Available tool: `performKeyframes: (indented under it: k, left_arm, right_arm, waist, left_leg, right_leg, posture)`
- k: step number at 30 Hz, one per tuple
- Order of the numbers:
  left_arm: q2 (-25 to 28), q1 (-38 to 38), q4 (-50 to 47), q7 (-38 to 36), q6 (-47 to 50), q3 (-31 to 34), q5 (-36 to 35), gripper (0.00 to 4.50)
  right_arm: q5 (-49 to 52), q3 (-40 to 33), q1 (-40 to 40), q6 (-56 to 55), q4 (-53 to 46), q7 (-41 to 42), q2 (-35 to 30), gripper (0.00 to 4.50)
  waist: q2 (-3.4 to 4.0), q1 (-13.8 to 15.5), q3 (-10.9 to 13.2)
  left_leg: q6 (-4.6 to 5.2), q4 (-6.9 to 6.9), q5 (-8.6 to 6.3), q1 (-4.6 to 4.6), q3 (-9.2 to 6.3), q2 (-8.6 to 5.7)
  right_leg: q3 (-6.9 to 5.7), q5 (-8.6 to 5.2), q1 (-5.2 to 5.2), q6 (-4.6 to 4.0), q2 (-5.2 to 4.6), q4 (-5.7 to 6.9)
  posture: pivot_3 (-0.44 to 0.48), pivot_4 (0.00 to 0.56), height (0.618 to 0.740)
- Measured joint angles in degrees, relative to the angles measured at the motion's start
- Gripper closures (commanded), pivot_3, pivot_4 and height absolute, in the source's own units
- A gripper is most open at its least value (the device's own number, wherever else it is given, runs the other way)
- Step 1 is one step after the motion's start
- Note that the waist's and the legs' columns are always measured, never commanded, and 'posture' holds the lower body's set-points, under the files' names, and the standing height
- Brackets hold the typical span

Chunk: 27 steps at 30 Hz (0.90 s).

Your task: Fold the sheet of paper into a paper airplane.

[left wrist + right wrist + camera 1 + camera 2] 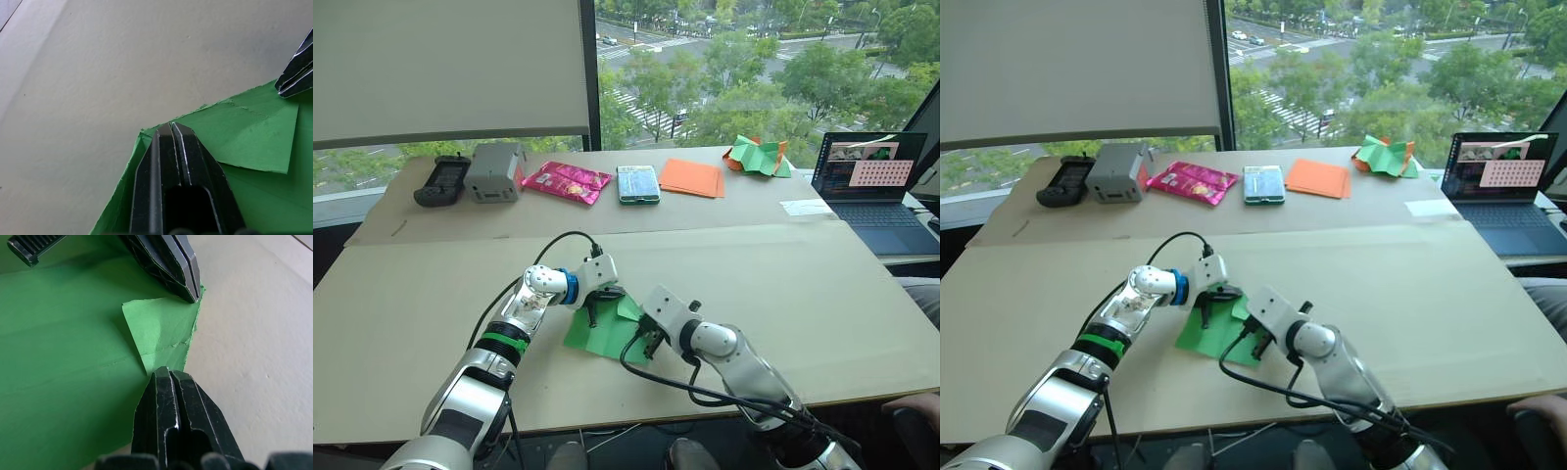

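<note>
On the table (862,323), both closed claws press the sheet of paper (602,336), leaving its folded corner visible.

Far edge of bench (862,323), left to right: black handheld device (442,181), grey box (495,171), pink snack packet (566,181), teal packet (638,183), flat orange sheets (692,177), crumpled green-and-orange paper heap (759,156). Open laptop (873,186) at right.

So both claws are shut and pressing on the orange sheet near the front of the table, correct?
Not orange: the sheet of paper under the left claw and right claw is bright green, as both wrist views show. Both claws are shut.
</note>
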Motion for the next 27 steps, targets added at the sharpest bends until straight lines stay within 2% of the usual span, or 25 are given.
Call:
performKeyframes:
  k: [11,16,21,22,27]
  left_arm:
    - [0.0,-0.1,0.3,-0.1,-0.4,0.0,0.0,4.50]
    - [0.1,0.0,-0.3,-0.1,-0.3,0.6,-0.2,4.50]
    - [2.6,4.1,-9.9,-0.4,5.9,3.8,-3.3,4.50]
    - [3.0,4.7,-11.7,-0.5,7.1,4.1,-3.6,4.50]
    - [7.0,8.8,-24.5,0.3,16.0,9.4,-8.3,4.50]
  right_arm:
    - [1.4,-1.4,1.4,2.3,-3.1,0.0,-0.9,4.48]
    - [4.2,-4.7,1.3,2.1,-3.5,-0.1,1.1,4.48]
    - [10.2,-11.9,-1.9,0.2,-7.8,-0.1,5.4,4.48]
    - [10.8,-12.5,-2.8,0.0,-8.5,-0.1,5.4,4.48]
    - [11.9,-12.6,-4.4,-0.5,-7.1,-0.2,5.3,4.48]
  waist:
    - [-0.10,0.0,0.0]
    - [-0.09,0.0,0.3]
    - [0.04,-0.6,1.0]
    - [0.03,-0.6,1.0]
    - [0.02,-0.6,1.0]
  left_leg:
    - [-0.02,0.00,-0.01,-0.01,0.01,0.00]
    - [-0.02,-0.01,-0.01,-0.11,0.01,0.00]
    - [0.23,-0.06,0.15,-0.80,-0.04,0.01]
    - [0.50,-0.08,0.31,-0.86,-0.10,0.02]
    - [0.53,-0.21,0.33,-0.82,-0.12,0.02]
  right_leg:
    - [-0.06,-0.03,-0.01,0.01,-0.05,-0.04]
    - [-0.06,-0.03,-0.12,0.01,-0.05,-0.05]
    - [-0.03,0.00,-0.56,0.04,0.07,0.07]
    - [-0.02,0.01,-0.62,0.04,0.11,0.10]
    - [-0.01,0.03,-0.73,0.02,0.14,0.17]
  posture:
    - [0.000,0.150,0.706]
    - [0.000,0.150,0.706]
    - [0.000,0.150,0.706]
    - [0.000,0.150,0.706]
    - [0.000,0.150,0.706]
